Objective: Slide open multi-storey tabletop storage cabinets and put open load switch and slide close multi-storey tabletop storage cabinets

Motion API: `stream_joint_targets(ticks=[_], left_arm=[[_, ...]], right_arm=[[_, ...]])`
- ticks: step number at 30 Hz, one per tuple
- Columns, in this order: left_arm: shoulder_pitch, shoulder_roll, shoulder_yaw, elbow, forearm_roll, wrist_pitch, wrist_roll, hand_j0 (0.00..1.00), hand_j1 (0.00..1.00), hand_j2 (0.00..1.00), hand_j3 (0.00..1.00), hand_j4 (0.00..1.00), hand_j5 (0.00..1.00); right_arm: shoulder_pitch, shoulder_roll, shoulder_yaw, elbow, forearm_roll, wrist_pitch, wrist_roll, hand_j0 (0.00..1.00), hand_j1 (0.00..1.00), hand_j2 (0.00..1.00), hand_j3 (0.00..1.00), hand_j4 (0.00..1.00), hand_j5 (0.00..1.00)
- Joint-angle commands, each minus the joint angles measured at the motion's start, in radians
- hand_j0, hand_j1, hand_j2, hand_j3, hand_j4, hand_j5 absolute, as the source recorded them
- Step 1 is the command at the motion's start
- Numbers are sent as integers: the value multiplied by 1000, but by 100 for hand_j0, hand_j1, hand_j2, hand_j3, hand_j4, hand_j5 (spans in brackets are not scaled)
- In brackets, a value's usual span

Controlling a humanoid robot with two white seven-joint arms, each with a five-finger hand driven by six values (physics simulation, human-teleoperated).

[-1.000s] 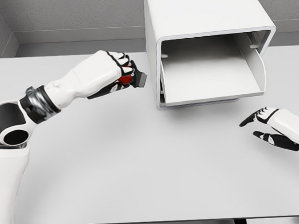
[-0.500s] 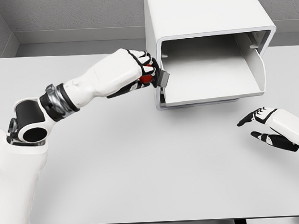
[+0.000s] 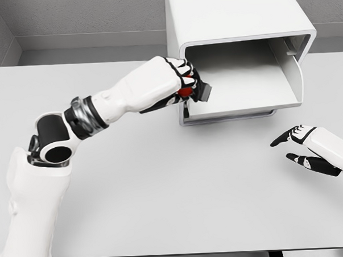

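Placing step in hand: left hand (image 3: 184,82) grasping switch (image 3: 203,92) at open drawer (image 3: 244,105) mouth; right hand (image 3: 309,148) released, idle on table (image 3: 163,191). Next: reach deeper, release inside

left hand (image 3: 172,83) outstretched, fingers curled tight; right hand (image 3: 309,151) low, fingers seemingly relaxed.

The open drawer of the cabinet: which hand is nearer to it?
Left. The left hand holds the load switch at the drawer mouth; the right hand hovers apart, lower right.
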Motion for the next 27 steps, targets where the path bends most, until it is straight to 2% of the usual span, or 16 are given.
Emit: stream_joint_targets(ticks=[1,8,14,27], left_arm=[[0,-10,-5,2,3,3,1,34,34,34,34,34,34],[-5,-26,-20,2,3,3,1,34,34,34,34,34,34],[-12,-66,-20,14,-46,3,1,34,34,34,34,34,34],[-52,-102,-57,93,-90,3,1,34,34,34,34,34,34]], right_arm=[[0,-1,0,1,-7,0,0,63,63,63,63,63,63],[0,-3,-2,5,-7,0,0,63,63,63,63,63,63],[0,-1,-2,5,-7,0,0,63,63,63,63,63,63],[2,-1,-2,5,-7,0,-2,63,63,63,63,63,63]])
